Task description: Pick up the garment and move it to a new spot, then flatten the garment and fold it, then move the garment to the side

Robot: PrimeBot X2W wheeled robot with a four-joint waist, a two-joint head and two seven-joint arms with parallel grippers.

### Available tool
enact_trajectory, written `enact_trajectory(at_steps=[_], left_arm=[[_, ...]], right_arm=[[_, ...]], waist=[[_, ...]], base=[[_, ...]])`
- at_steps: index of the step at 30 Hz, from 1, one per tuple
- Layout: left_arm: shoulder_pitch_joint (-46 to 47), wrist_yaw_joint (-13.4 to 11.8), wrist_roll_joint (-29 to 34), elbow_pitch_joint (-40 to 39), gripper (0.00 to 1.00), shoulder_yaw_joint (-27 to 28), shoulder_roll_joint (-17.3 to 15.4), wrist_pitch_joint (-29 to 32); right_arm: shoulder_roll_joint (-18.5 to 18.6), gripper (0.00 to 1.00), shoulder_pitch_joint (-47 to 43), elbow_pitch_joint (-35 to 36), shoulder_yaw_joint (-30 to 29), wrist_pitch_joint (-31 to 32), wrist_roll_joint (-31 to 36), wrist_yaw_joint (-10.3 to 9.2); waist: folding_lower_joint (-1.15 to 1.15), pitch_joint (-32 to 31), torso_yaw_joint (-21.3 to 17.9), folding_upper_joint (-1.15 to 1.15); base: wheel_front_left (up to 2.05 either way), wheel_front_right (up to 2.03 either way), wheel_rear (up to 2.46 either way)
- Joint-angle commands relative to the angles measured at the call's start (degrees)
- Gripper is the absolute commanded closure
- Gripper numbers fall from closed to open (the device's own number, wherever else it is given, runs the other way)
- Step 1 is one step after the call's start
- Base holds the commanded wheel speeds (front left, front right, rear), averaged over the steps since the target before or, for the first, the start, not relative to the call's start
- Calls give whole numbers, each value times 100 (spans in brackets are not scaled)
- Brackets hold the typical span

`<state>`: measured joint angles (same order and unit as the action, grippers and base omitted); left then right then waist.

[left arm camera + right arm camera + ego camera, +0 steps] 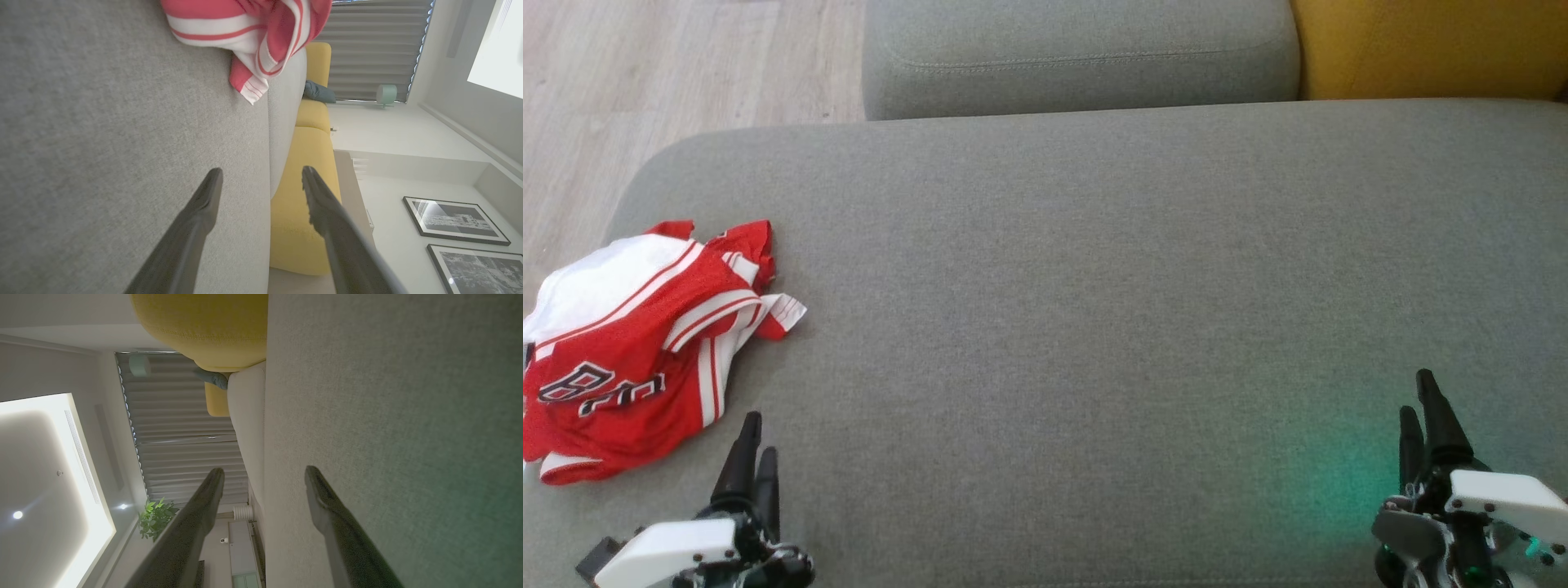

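The garment is a red and white jersey with dark lettering, lying crumpled at the left edge of the grey sofa seat. Part of it hangs at the top of the left wrist view, garment. My left gripper hovers just right of and nearer than the garment, apart from it, open with nothing between its fingers; the same open left gripper is seen over the seat. My right gripper is far off at the lower right, open and empty, as the right gripper shows too.
A grey back cushion and a yellow cushion stand behind the seat. Wooden floor lies past the sofa's left edge. A green glow falls on the fabric near my right gripper.
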<state>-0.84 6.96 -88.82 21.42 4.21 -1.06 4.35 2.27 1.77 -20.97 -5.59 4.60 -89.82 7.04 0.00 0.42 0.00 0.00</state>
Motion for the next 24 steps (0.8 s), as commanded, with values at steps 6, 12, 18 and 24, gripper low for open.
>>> enact_trajectory(at_steps=[6,12,18,24], left_arm=[[307,11,453,-235,0,11,-48,-120],[358,13,867,-240,0,9,-51,-204],[416,10,1360,-244,0,-9,-58,-304],[478,-23,1854,-231,0,-69,-65,-405]], right_arm=[[76,0,360,227,106,-132,398,6],[76,0,419,230,191,-216,774,8],[81,0,489,208,303,-317,1257,10],[83,0,562,175,408,-419,1758,12]], waist=[[0,14,3,0],[0,29,0,0],[0,53,-4,0],[0,80,-4,0]], base=[[0,0,0],[0,0,0],[0,0,0],[0,0,0]])
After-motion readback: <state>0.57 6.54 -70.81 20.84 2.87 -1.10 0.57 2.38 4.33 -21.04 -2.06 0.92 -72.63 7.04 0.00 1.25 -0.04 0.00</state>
